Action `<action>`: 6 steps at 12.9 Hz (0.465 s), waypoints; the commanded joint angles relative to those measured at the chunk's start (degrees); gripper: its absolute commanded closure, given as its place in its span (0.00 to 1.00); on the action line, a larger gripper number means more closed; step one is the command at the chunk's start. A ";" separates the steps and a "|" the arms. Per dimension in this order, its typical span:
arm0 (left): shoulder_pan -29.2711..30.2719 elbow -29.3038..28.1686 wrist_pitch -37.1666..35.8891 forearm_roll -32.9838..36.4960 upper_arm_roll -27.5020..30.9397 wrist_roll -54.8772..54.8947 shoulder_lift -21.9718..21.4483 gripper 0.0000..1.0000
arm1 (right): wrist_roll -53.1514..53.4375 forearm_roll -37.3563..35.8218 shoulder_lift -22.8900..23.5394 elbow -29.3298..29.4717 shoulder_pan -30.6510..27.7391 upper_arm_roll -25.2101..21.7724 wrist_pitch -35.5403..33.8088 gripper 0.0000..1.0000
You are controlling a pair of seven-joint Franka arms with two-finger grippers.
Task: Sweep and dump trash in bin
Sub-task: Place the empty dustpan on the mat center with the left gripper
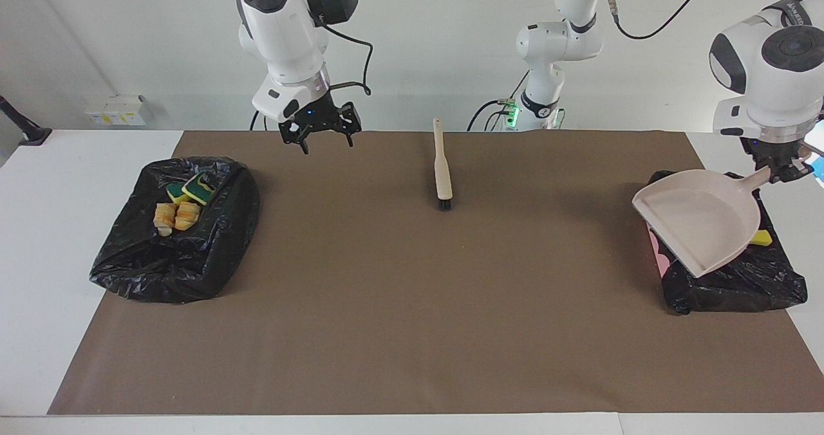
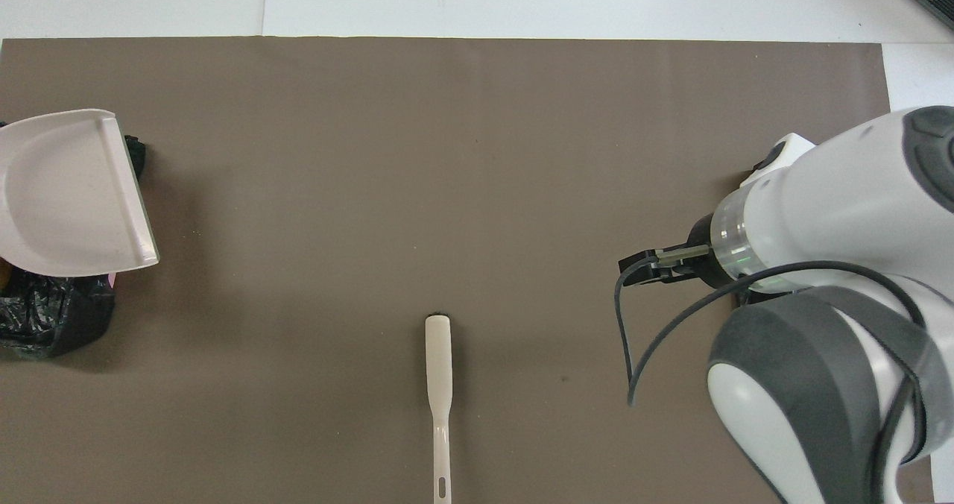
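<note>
Now the dumping step is judged done
The dustpan (image 1: 698, 226) is pinched by the left end effector (image 1: 780, 170) over the bin (image 1: 740, 280); the right end effector (image 1: 318, 132) hangs spread; setting down is called for next

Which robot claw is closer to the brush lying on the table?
The right one. The right claw, open and empty, hangs over the mat between the brush and a bin. The left claw is at the table's other end, holding the dustpan.

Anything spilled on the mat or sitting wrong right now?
No spill: no scraps lie on the brown mat. The brush lies flat on it. The left gripper holds the empty dustpan over its bin; the right gripper hangs open.
</note>
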 commanded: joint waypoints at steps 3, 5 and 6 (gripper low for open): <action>-0.18 -2.75 -2.25 -13.16 -9.05 -24.53 -0.85 1.00 | -10.67 -5.57 0.30 4.66 1.18 -9.98 -2.12 0.00; -0.53 -2.66 -2.26 -14.66 -13.70 -37.70 0.81 1.00 | -11.64 -6.55 -0.22 5.11 1.27 -14.72 -2.29 0.00; -0.62 -2.40 -2.08 -16.50 -16.08 -44.30 1.95 1.00 | -11.73 -5.85 -0.31 5.81 1.27 -16.66 -3.51 0.00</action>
